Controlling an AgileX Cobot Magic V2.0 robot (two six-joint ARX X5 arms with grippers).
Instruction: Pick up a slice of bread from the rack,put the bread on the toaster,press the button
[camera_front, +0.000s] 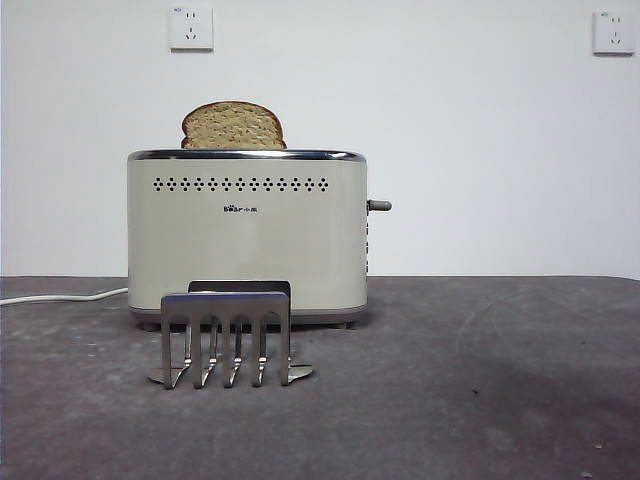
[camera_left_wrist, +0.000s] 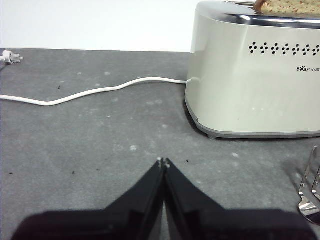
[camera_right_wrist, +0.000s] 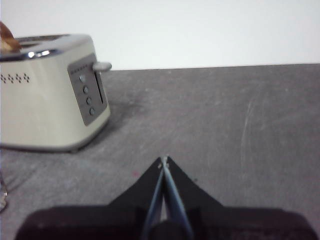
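The slice of bread (camera_front: 233, 126) stands in the cream toaster (camera_front: 247, 235), its domed top poking above the chrome rim; a corner of the slice (camera_left_wrist: 290, 6) also shows in the left wrist view. The button (camera_front: 379, 206) sticks out from the toaster's right narrow side, high up, and appears as a grey knob (camera_right_wrist: 101, 66) in the right wrist view. The steel rack (camera_front: 227, 338) stands empty in front of the toaster. My left gripper (camera_left_wrist: 163, 162) is shut, low over the table left of the toaster (camera_left_wrist: 255, 75). My right gripper (camera_right_wrist: 164, 159) is shut, off to the right of the toaster (camera_right_wrist: 45, 95). Neither arm shows in the front view.
A white power cord (camera_left_wrist: 90, 91) runs from the toaster across the dark grey table (camera_front: 480, 380) to a plug (camera_left_wrist: 9, 58) at the left. Several small round buttons (camera_right_wrist: 86, 95) sit on the toaster's side panel. Two wall sockets (camera_front: 191, 28) hang on the white wall.
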